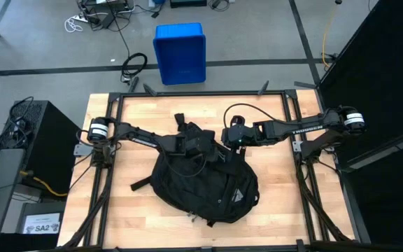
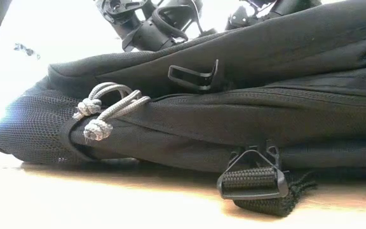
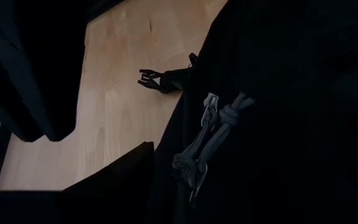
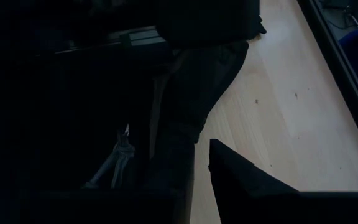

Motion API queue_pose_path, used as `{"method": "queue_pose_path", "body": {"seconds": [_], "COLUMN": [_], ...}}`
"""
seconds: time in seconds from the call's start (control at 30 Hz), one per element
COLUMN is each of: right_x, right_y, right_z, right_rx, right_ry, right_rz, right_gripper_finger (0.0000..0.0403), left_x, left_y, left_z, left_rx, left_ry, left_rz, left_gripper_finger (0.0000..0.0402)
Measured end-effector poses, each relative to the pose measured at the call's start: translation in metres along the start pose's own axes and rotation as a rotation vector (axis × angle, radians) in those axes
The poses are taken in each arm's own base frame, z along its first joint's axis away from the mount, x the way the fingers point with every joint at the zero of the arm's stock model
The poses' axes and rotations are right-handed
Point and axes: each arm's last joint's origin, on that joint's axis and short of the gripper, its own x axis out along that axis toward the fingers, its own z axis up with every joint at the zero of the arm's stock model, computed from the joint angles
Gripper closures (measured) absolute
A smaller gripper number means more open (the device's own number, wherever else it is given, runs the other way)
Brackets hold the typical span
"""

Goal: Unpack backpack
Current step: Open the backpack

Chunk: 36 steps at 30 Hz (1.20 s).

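High view showed you the backpack [image 1: 205, 183] lying flat near the middle of the worktop [image 1: 278, 210], its white logo toward the near edge and its top end, straps and all, pointing to the far edge where both arms had reached in. Its long axis ran roughly from far to near, tipped slightly toward the right.

Your left tool [image 1: 193, 142] sat over the top left of the bag, right at the fabric. Left wrist view showed its fingers [image 3: 33, 93] standing apart, with the dark backpack between them and the grey zipper pulls [image 3: 207, 140] lying in front of the gap; nothing was clamped. Your right tool [image 1: 231, 138] was at the top right of the bag, touching or nearly touching it. Its fingers were apart, but the right wrist view was too dark to tell you whether they pinched any fabric or cord.

Judging from this, the bag looked unopened, so unzipping was likely the step in hand. Both arms were about equally near the top end; the left one, spread and facing the cords, seemed better placed to take a pull. The dangling strap buckle [image 3: 149, 79] could have snagged.
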Motion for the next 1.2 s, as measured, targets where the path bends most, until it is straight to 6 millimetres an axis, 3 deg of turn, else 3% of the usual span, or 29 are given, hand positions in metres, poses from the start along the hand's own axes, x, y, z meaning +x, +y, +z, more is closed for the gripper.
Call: {"method": "queue_pose_path", "body": {"seconds": [0.47,0.8,1.2], "right_x": [0.0,0.0,0.0], "right_y": [0.0,0.0,-0.001], "right_z": [-0.001,-0.001,-0.001], "right_rx": [-0.016,-0.037,-0.039], "right_ry": [0.014,0.013,0.012], "right_rz": [0.0,0.0,-0.013], "right_gripper_finger": [0.0378,0.0373,0.0375], "left_x": [-0.001,0.0,-0.003], "left_y": [0.021,0.031,0.027], "left_z": [0.005,0.001,0.012], "left_rx": [-0.109,-0.159,-0.148], "left_ry": [0.019,0.022,-0.076], "left_rz": [-0.099,-0.095,-0.17], "left_gripper_finger": [0.0177,0.0387,0.04]}}
